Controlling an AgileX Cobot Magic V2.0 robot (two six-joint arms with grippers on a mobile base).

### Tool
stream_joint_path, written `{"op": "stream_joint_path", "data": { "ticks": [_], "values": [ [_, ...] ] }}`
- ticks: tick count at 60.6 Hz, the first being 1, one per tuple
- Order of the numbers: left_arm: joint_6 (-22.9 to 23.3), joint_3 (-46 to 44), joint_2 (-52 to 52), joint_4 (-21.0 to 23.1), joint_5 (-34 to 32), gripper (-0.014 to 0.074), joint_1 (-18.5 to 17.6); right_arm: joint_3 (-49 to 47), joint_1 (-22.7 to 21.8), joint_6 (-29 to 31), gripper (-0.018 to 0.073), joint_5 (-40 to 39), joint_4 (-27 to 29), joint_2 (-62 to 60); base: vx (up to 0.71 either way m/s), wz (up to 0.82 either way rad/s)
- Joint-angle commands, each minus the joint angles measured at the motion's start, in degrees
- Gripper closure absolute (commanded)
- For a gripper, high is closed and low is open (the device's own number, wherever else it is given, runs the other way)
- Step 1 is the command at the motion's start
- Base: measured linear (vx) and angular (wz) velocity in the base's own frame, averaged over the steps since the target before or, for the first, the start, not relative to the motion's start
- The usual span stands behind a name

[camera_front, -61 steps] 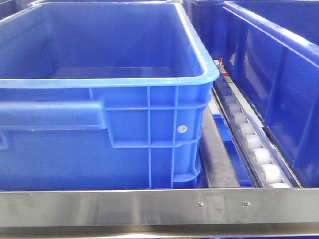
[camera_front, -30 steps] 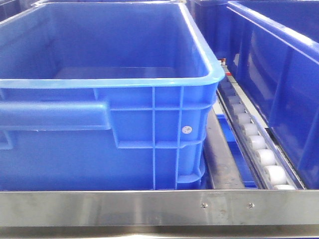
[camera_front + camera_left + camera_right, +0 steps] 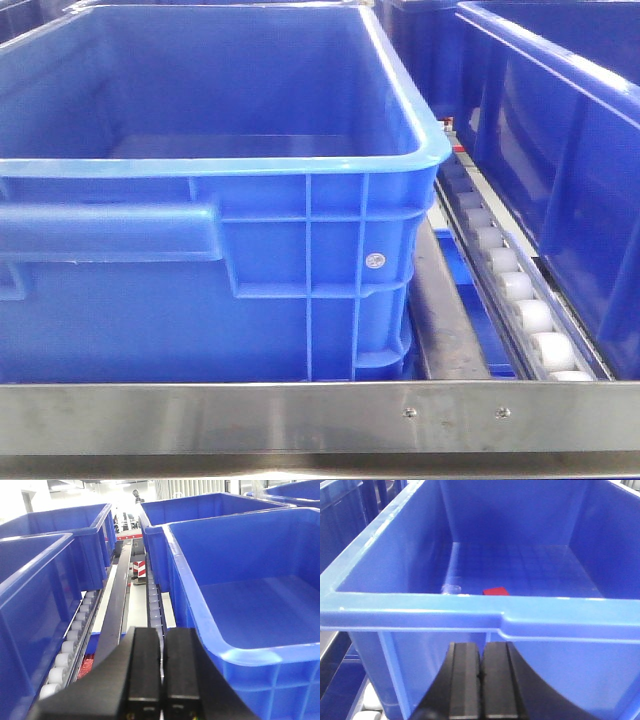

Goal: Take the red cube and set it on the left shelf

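Right gripper (image 3: pixel 481 682): jaws clenched together, nothing between them; sits low outside the near wall of a crate (image 3: pixel 420 605), below its rim.

Left gripper (image 3: pixel 161 675): jaws pressed shut, empty; sits beside the near left corner of another crate (image 3: pixel 240 657), over the roller track (image 3: pixel 75 635).

Red cube (image 3: pixel 495 591): on the floor of the right gripper's crate, close against the near wall, about mid-width. Only its top face shows above the rim. Apart from the gripper, with the wall between them.

Shelf: steel front rail (image 3: pixel 300 415), white rollers (image 3: pixel 515 290), blue crates in rows.

Step in hand, as judged: the cube seems to lie in a shelf crate already, so whether it counts as placed cannot be told. If a grasp is intended, the right gripper should rise above the rim, spread its jaws, and descend just inside the near wall, squared to the cube's faces; that wall leaves little room for the nearer finger.
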State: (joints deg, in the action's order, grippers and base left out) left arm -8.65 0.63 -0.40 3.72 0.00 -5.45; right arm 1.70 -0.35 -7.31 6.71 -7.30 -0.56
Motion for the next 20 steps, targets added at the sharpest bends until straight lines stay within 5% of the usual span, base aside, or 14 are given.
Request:
{"op": "stream_joint_path", "data": {
  "ticks": [1,20],
  "values": [
    [-0.1,1.3,0.5,0.1,-4.8,0.0491,-0.5,-1.5,-0.3,0.6,0.0503,-4.8,-0.1,-1.1,0.0,0.0],
    [-0.1,1.3,0.5,0.1,-4.8,0.0491,-0.5,-1.5,-0.3,0.6,0.0503,-4.8,-0.1,-1.1,0.0,0.0]
  ]
}}
